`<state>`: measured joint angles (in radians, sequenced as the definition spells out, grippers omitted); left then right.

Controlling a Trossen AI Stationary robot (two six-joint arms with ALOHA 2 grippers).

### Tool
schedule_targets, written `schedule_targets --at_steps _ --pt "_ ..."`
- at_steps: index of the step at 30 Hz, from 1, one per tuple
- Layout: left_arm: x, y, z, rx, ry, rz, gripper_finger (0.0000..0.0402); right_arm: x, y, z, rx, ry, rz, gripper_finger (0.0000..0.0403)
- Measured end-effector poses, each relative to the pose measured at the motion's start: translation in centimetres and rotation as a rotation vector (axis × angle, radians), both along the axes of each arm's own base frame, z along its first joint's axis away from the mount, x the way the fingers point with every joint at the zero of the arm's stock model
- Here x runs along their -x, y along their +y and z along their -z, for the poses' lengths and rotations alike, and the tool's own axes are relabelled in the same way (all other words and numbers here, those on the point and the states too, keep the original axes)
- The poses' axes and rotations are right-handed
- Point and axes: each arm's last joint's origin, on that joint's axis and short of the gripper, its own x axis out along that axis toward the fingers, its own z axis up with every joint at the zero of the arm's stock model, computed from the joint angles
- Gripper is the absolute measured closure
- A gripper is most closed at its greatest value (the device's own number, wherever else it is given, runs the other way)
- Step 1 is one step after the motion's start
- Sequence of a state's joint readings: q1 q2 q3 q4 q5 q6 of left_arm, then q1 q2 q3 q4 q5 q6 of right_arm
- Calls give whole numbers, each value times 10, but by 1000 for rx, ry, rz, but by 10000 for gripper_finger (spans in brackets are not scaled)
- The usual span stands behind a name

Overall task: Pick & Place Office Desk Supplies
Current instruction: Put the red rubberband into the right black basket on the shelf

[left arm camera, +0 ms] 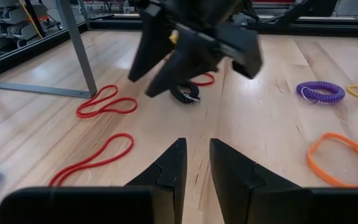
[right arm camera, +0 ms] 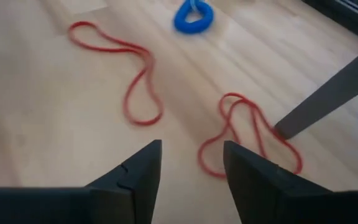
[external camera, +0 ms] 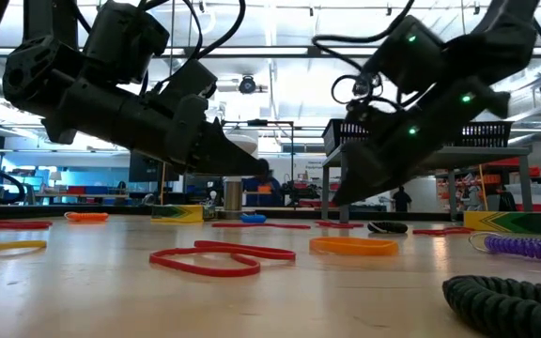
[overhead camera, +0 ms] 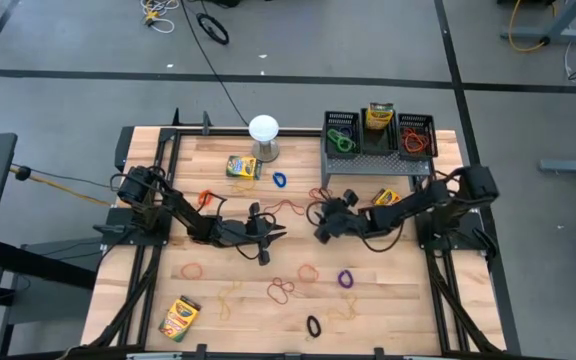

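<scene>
Claws meet near the middle of the pale wooden worktop, both empty. On the left, the left claw hovers low with its dark fingers a narrow gap apart, pointing toward the right arm. A yellow-and-green crayon box lies near the front left corner and another yellow-and-green crayon box sits beside the white globe on a short stand.

Between the two claws, a thin red rubber-band loop stretches in a long, wavy line, and a second thin red rubber-band loop is folded beside one leg of the grey perforated metal riser. The right claw has its fingers spread and aims down at the bare wood between these two loops; the folded one lies just ahead of its fingertip, so the right arm is the nearer. I judge a small shift toward that loop, with the fingers set across its long axis, would bring it into the gap.

Farther right, three small black mesh bins stand on the riser, the likely destination.
</scene>
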<state>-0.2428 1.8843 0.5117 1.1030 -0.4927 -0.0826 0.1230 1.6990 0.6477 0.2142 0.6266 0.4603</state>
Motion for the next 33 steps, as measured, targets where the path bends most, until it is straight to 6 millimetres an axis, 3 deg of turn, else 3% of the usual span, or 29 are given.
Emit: schedule_targets --at_steps 11,19,27,33 --pt "0 0 0 0 0 0 326 1 -30 3 -13 28 114 239" --pt "0 0 0 0 0 0 326 2 -34 5 -54 46 102 240" --pt "0 0 0 0 -1 0 326 0 -42 21 -48 80 130 242" --pt "0 0 -1 3 -9 0 326 -1 -40 23 -39 82 108 290"
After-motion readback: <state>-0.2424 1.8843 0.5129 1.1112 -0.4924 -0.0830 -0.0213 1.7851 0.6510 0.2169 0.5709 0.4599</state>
